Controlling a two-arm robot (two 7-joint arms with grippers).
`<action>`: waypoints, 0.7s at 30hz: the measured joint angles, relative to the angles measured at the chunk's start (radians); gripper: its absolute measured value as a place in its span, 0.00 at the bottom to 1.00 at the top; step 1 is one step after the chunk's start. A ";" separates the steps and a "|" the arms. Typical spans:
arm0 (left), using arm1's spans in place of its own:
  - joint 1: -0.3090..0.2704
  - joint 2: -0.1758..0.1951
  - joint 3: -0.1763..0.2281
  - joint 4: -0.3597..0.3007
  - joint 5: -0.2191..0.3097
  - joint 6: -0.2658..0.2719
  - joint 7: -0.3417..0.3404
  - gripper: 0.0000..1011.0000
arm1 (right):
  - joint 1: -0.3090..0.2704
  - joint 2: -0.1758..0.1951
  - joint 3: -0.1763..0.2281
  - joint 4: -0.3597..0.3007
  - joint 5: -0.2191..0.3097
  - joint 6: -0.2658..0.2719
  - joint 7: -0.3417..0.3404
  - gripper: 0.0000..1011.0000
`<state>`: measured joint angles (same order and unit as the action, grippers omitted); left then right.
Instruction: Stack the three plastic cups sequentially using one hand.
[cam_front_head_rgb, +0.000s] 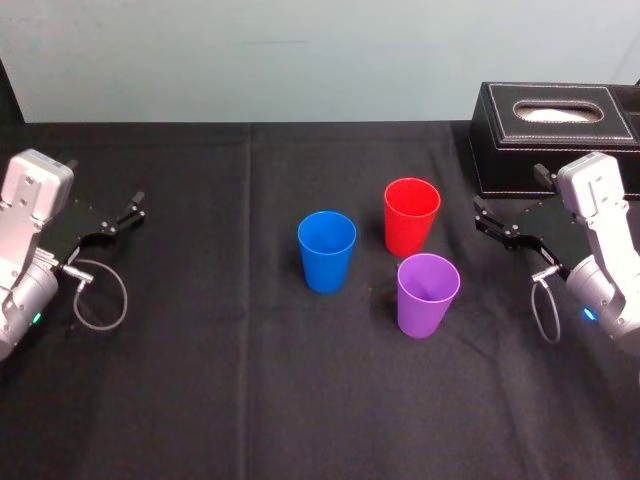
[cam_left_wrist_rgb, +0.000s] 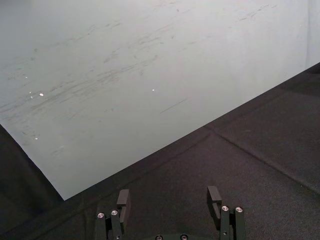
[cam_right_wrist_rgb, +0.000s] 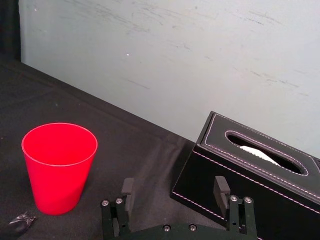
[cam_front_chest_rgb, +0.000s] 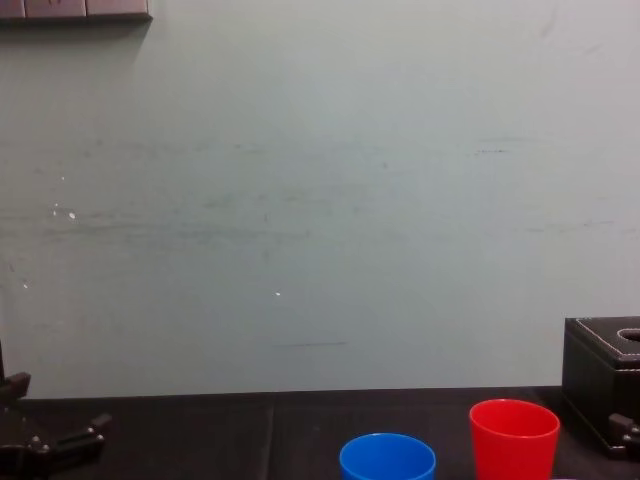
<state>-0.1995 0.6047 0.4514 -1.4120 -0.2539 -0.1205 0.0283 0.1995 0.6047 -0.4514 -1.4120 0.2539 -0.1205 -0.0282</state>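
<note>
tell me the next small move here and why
Probably ease the open right pincer toward the red cup, its nearest, to grip it. That cup, the purple cup and the blue cup stand upright and apart, none stacked. The left pincer is parked at far left.

A black cloth covers the surface (cam_front_head_rgb: 200, 400). A blue cup (cam_front_head_rgb: 326, 252), a red cup (cam_front_head_rgb: 411, 216) and a purple cup (cam_front_head_rgb: 427, 294) stand upright near its middle, mouths up. A black stitched tissue box (cam_front_head_rgb: 555, 135) sits at the far right.
</note>
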 joint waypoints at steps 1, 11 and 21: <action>0.000 0.000 0.000 0.000 0.000 0.000 0.000 0.99 | 0.000 0.000 0.000 0.000 0.000 0.000 0.000 0.99; 0.000 0.000 0.000 0.000 0.000 0.000 0.000 0.99 | -0.009 -0.007 0.032 -0.016 0.011 -0.025 0.005 0.99; 0.000 0.000 0.000 0.000 0.000 0.000 0.000 0.99 | -0.088 0.035 0.105 -0.106 0.046 -0.049 0.044 0.99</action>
<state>-0.1996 0.6047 0.4513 -1.4120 -0.2539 -0.1205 0.0283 0.1120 0.6400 -0.3462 -1.5177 0.3000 -0.1700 0.0155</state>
